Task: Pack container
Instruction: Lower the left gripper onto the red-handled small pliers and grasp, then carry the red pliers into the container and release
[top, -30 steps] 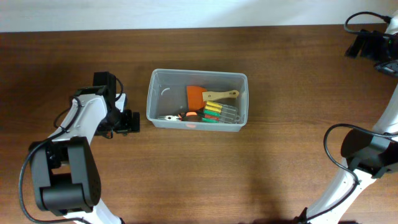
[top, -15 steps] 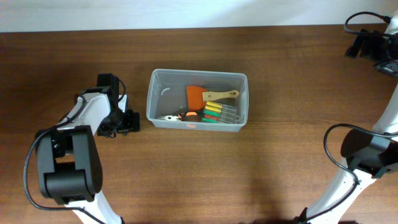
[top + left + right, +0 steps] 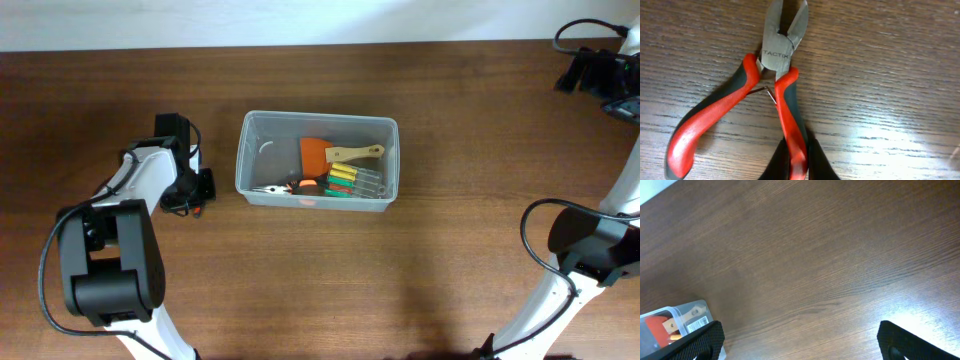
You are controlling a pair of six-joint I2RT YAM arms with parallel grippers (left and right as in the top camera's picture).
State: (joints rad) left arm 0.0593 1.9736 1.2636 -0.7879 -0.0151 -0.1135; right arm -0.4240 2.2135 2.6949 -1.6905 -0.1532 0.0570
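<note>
Overhead: container (image 3: 243, 150) near left gripper (image 3: 203, 189), pliers (image 3: 776, 54).

The brown wood-grain counter (image 3: 400, 270) carries the container (image 3: 268, 150) near its middle. Red-and-black cutters (image 3: 776, 55) lie flat to the container's left, handles spread.

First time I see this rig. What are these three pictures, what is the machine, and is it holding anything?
Two robot arms stand at a brown wooden table. One picture looks down from above; the other two come from cameras on each wrist. The translucent clear-grey plastic rectangular container holds small hand tools. The left end effector is closed on one handle of red-and-black side cutters lying on the table. The right end effector is open, holding nothing.
</note>
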